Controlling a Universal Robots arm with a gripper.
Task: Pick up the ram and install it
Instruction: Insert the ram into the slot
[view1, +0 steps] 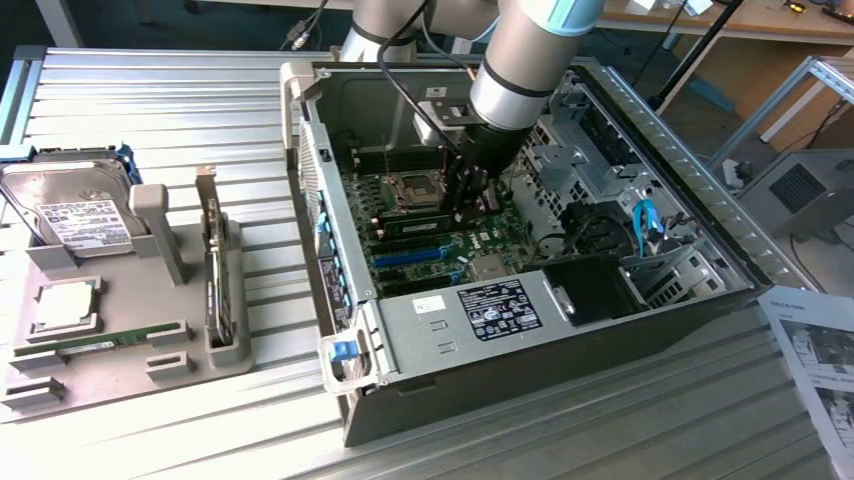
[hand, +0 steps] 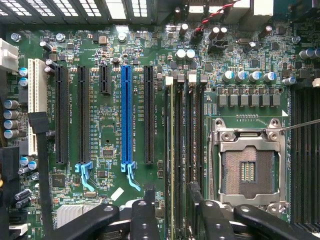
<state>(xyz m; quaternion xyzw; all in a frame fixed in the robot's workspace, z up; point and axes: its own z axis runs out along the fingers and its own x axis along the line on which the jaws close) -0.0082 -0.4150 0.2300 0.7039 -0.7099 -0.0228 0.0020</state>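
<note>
The ram (hand: 172, 150) stands edge-up in the memory slot beside the blue-and-black expansion slots, a thin green-yellow strip running the slot's length. My gripper (hand: 175, 192) is open right over it, one black finger (hand: 146, 210) on each side of the stick, with small gaps between pads and board. In the exterior view the gripper (view1: 474, 195) reaches down into the open computer case (view1: 441, 330), just beside the processor socket (view1: 407, 190). The stick's seating and the slot's end latches are partly hidden by my fingers.
The empty processor socket (hand: 247, 170) lies close beside the memory slots; a blue expansion slot (hand: 127, 115) lies on the other side. Outside the case, a grey tray (view1: 200, 360) holds a hard drive (view1: 80, 210), a silver chip (view1: 64, 305), an upright card (view1: 214, 270) and another green stick (view1: 100, 343).
</note>
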